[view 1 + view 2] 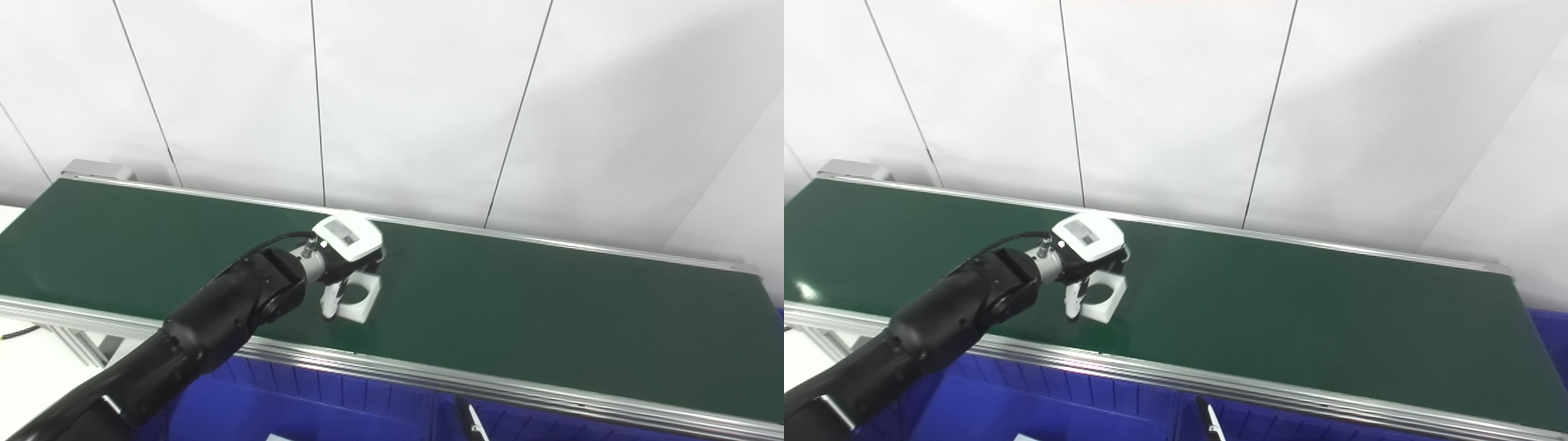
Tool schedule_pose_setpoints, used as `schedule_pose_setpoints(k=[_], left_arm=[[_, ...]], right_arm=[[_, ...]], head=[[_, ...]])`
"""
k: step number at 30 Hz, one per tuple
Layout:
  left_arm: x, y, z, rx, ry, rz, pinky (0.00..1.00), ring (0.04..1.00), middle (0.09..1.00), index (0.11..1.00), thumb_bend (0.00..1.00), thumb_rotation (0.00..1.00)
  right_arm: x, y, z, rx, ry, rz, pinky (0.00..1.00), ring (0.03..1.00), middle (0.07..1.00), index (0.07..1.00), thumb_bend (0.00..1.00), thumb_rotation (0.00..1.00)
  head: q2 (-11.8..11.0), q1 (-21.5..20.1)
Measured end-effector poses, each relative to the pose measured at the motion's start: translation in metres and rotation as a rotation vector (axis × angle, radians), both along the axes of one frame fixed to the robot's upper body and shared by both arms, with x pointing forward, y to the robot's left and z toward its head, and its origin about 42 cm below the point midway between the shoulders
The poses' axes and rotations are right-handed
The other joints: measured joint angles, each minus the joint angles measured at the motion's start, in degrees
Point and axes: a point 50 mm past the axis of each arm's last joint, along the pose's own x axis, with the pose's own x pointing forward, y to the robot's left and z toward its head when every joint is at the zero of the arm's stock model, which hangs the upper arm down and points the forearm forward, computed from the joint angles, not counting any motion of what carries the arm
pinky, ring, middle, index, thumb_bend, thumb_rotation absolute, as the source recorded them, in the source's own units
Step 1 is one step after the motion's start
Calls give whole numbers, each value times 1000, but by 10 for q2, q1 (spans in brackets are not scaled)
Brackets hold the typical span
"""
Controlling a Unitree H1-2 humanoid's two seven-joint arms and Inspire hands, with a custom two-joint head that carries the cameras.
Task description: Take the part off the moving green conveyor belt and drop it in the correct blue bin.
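Only the tip of the right gripper shows, at the bottom edge; the left arm is in view, reaching from the bottom-left corner up and out over the green conveyor belt (551, 306). Its left hand (346, 245) hangs palm-down over the middle of the belt, nearer the front rail than the back one, with a white cover plate on its back facing the cameras. Directly beneath it sits the part (360, 297), a small white block with a round hole through it, held up off the belt surface. The fingers (329, 301) curl down around the block: one pale finger runs down its left side, and darker ones wrap over its top edge. They are actually clamped on it, not merely cupped around it.

Below the belt's silver front rail lie the blue bins (294, 404), ribbed-walled, with a dividing wall between two of them just right of centre. The left eye view shows a bit of white table and a black cable at the far left edge. Both views show a further strip of blue bin (1549, 331) past the belt's right end. Behind the belt stands a white panelled wall (1176, 104).
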Motion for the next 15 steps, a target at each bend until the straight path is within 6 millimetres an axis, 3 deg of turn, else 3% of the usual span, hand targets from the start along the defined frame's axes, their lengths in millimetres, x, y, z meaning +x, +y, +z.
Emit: schedule_pose_setpoints(k=[2,4,6,8,11,13,15], left_arm=[[-13,-4,11,-52,-23,-34,218,282,442,493,523,0],[-32,-4,19,-81,-21,-57,226,288,421,491,522,0],[-50,-3,27,-93,-31,-88,229,292,401,495,519,0],[-62,4,31,-89,-28,-99,248,313,404,498,519,0],[-75,19,36,-58,-17,-88,305,379,454,497,522,0],[-84,26,37,-27,-1,-87,263,318,416,499,519,0],[-95,31,38,-21,5,-98,230,274,462,487,524,0]], right_arm=[[1,1,1,5,-3,2,1000,994,999,1000,920,1000],[1,3,4,13,-10,1,1000,993,1000,1000,916,1000],[0,3,7,20,-17,-3,1000,998,999,1000,912,1000],[0,2,8,19,-22,2,1000,998,999,1000,908,1000],[0,1,13,22,-37,3,966,980,997,1000,886,1000],[0,-1,17,25,-51,5,969,968,994,1000,872,1000],[0,-3,21,28,-62,3,974,961,991,1000,860,1000]], head=[[12,-8],[12,-8],[30,-11],[33,-10],[61,0],[69,5],[68,13]])
